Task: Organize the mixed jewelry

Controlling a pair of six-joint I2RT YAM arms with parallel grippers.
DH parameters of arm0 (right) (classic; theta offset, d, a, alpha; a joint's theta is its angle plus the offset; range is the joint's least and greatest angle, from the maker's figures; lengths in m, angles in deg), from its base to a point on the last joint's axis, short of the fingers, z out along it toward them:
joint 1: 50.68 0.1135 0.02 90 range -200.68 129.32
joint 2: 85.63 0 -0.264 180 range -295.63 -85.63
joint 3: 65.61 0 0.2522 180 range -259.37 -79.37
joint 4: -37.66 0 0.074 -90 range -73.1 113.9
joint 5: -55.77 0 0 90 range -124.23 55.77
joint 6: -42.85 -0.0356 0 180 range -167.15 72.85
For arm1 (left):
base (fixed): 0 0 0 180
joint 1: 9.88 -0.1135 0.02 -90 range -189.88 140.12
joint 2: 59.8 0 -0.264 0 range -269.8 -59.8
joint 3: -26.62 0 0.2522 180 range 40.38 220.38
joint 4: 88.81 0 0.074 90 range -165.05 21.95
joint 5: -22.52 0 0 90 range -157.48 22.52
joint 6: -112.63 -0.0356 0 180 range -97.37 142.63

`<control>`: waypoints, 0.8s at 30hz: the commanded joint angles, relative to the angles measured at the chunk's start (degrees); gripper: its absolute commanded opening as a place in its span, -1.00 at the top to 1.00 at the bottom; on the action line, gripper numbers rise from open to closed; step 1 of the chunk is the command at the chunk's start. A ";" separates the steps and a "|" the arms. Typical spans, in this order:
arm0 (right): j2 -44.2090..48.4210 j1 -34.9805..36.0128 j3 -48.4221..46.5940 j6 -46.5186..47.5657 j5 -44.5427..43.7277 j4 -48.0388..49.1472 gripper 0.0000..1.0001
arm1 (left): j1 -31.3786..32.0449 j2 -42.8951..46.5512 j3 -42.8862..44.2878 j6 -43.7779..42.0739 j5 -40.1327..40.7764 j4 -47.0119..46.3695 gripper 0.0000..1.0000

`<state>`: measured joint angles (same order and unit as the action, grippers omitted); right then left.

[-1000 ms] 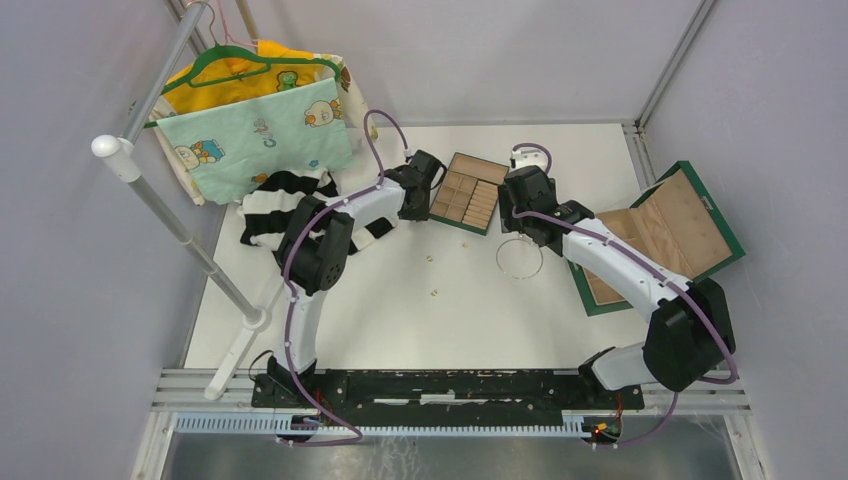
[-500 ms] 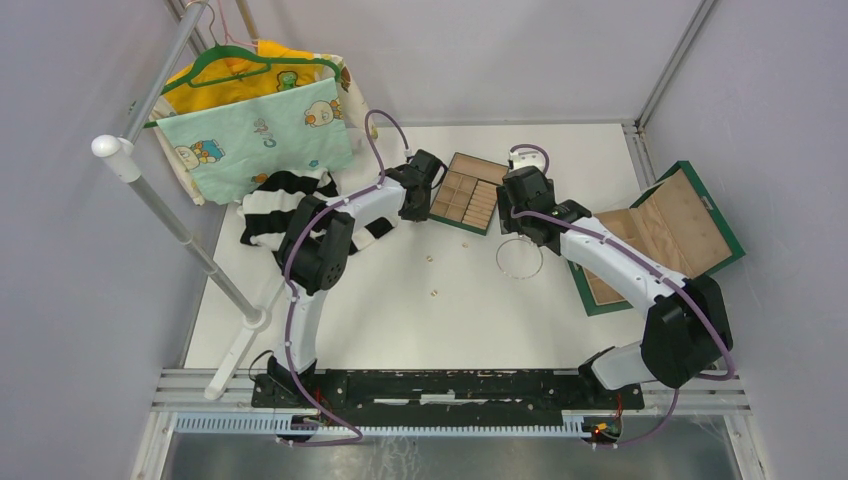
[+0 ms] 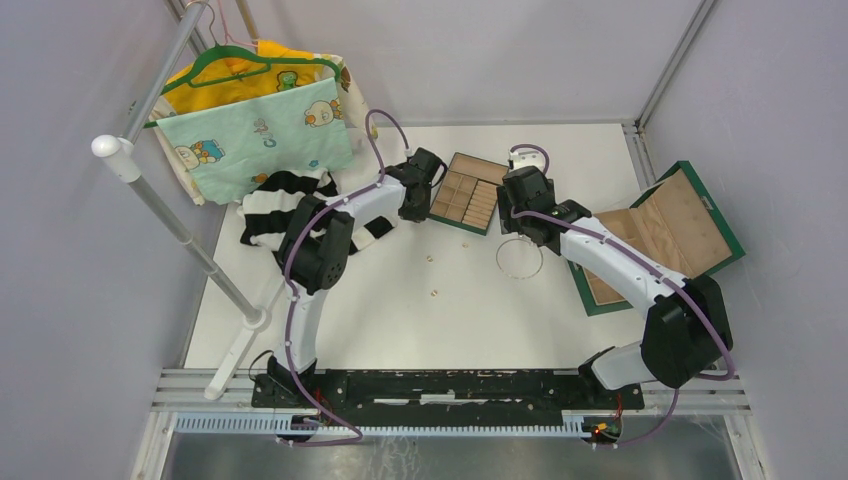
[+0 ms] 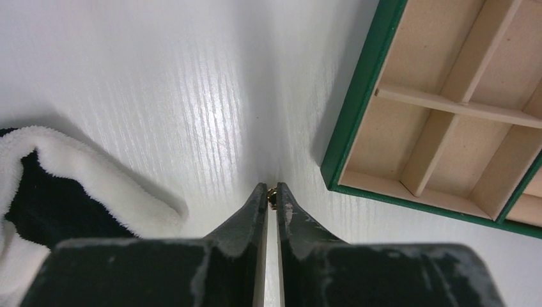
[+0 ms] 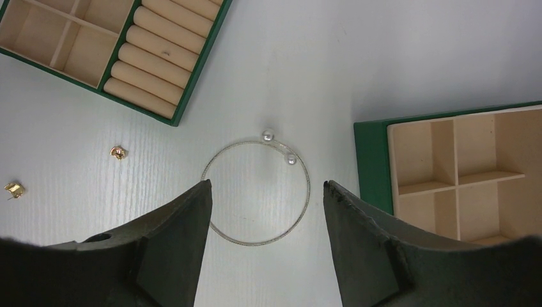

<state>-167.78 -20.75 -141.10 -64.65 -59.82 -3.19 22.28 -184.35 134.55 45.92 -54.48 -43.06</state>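
Lower centre: tiny gold piece (image 4: 271, 189) mostly hidden between left gripper (image 4: 271, 197) tips, form indeterminable. Compartment tray (image 4: 355, 96) cut off by right edge. Overhead, loose gold piece (image 3: 435, 293) too small to identify.

Brightness: even, bright light is filling all three views.
Glare: a streaky sheen is lying on the white table (image 4: 211, 128) just left of the green-rimmed tray (image 4: 353, 115).
Shadows: soft grey shade is hugging the tray's left rim.
Focus: the left gripper (image 4: 271, 188), left of the tray's corner, is blurring toward the lens; the gold piece (image 4: 272, 190) at its tips is showing as a dim speck.
Edges: frame posts far from the tray are leaning outward.
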 commanded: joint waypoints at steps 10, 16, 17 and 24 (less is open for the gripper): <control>2.73 -0.18 -0.24 0.31 -2.29 1.44 -0.41 | -11.07 5.48 4.00 0.43 -26.26 5.72 0.73; 3.22 -0.20 0.38 0.09 -2.07 1.91 -0.41 | -12.49 7.27 2.91 0.55 -28.01 5.70 0.64; 3.30 -0.16 0.52 0.09 -1.95 1.82 -0.41 | -12.31 7.29 2.75 0.38 -27.67 5.72 0.59; 3.62 -0.18 0.88 -0.01 -1.62 1.95 -0.41 | -6.23 6.16 4.31 -2.82 -16.05 7.42 0.28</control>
<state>-166.25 -20.80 -140.40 -64.67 -60.28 -2.95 12.10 -179.79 137.19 45.85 -75.60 -36.83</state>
